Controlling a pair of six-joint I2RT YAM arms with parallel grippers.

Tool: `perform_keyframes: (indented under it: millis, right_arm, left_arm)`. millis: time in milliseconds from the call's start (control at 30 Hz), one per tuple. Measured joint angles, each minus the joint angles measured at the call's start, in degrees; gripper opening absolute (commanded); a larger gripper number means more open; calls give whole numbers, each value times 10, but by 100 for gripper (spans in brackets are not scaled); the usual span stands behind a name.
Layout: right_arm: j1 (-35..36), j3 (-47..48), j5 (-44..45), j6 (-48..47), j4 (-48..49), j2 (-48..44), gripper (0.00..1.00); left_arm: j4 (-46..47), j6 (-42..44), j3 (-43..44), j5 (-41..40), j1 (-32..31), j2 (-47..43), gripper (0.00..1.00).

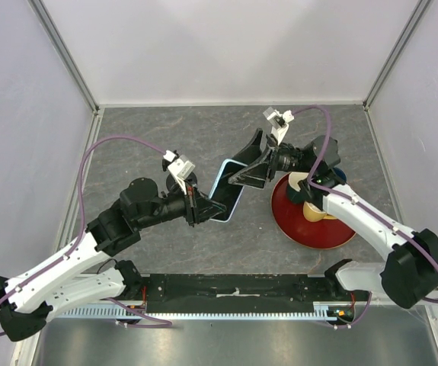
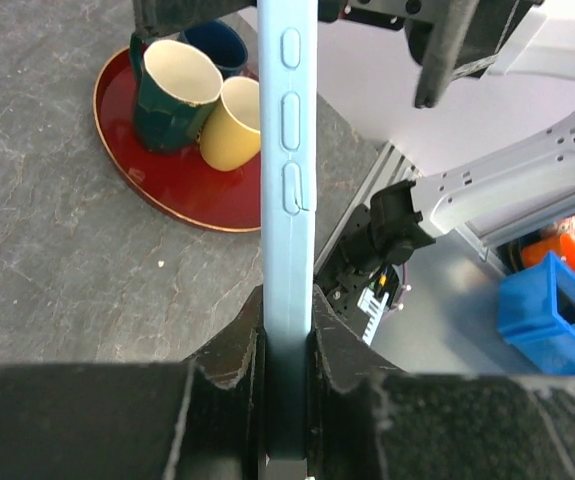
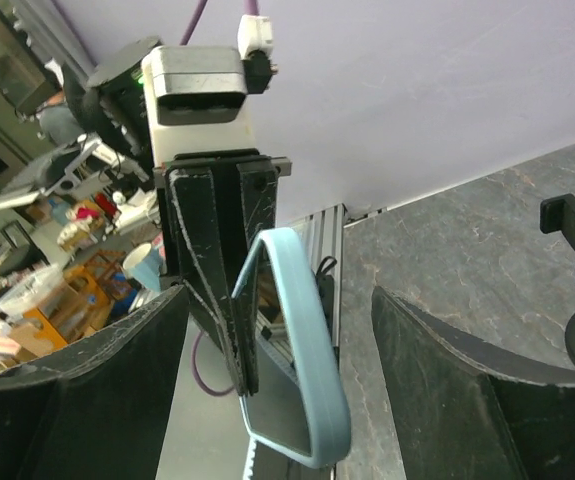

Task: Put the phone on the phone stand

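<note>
Gripping the phone (image 2: 287, 200) by its pale blue edge in the left tool (image 2: 287, 350), clamped tight on the lower end, aloft over the desk (image 1: 203, 130) between the two arms. Holding the right tool (image 3: 279, 295) spread wide around the phone's far end, touching neither face. Likely handing over: closing the right tool on the far end, avoiding any knock that twists the phone, before carrying it level toward the phone stand (image 3: 574, 225), standing on the desk well apart.
</note>
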Motion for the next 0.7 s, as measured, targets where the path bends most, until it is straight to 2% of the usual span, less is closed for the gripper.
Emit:
perform_keyframes:
  millis: [200, 467, 533, 700]
  right_arm:
    - [0, 0, -51, -59, -37, -39, 82]
    - [0, 0, -98, -99, -58, -56, 66]
    - [0, 0, -103, -104, -65, -53, 59]
    - [0, 0, -104, -110, -78, -42, 50]
  left_arm:
    - [-21, 28, 0, 39, 0, -1, 2]
    - [-26, 64, 0, 72, 0, -12, 2]
    - [-30, 71, 3, 74, 0, -15, 2]
    - [-34, 82, 9, 74, 0, -16, 2]
